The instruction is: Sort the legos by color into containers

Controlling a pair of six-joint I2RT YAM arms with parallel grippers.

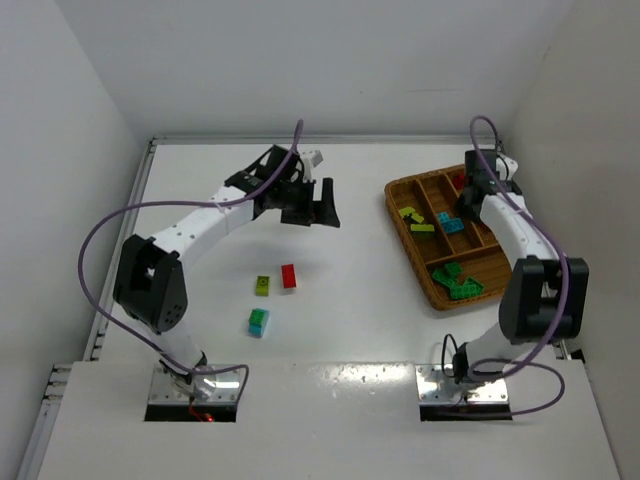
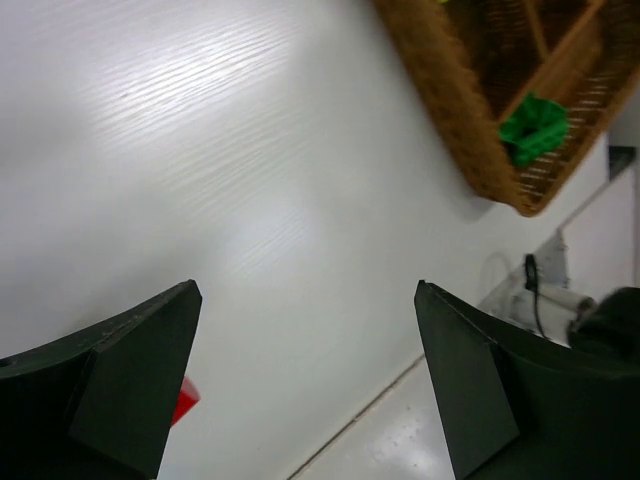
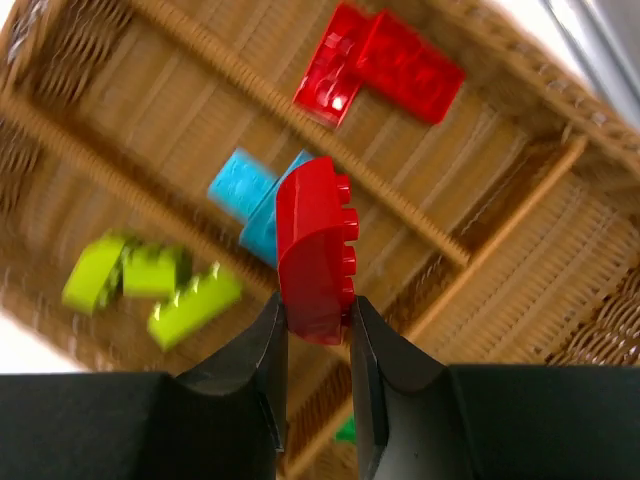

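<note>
**A:** What have the right fingers (image 3: 262,350) got?

**B:** They are clamped on a red brick (image 3: 316,250), held on edge above the wicker tray (image 3: 520,270). In the wrist view it hangs over the tray's cyan bricks (image 3: 250,195).

**A:** What lies in the tray?

**B:** Two red bricks (image 3: 385,65) touch each other in one section. The cyan ones lie across a divider from them. The yellow-green bricks (image 3: 150,285) are in the next section along, and the dark green bricks (image 1: 457,280) are in the tray's near end.

**A:** And the left fingers (image 2: 140,350)?

**B:** They are spread wide with nothing between them, over bare worktop (image 1: 350,330) well apart from the tray, on the left arm's side of it.

**A:** Is anything loose?

**B:** Three pieces lie on the worktop, well apart from the tray on that same side. A red one (image 1: 289,276) sits just beside a yellow-green one (image 1: 262,286). A cyan piece (image 1: 258,322) lies near them. It seems to have green on it, though it is too small to be sure
</note>
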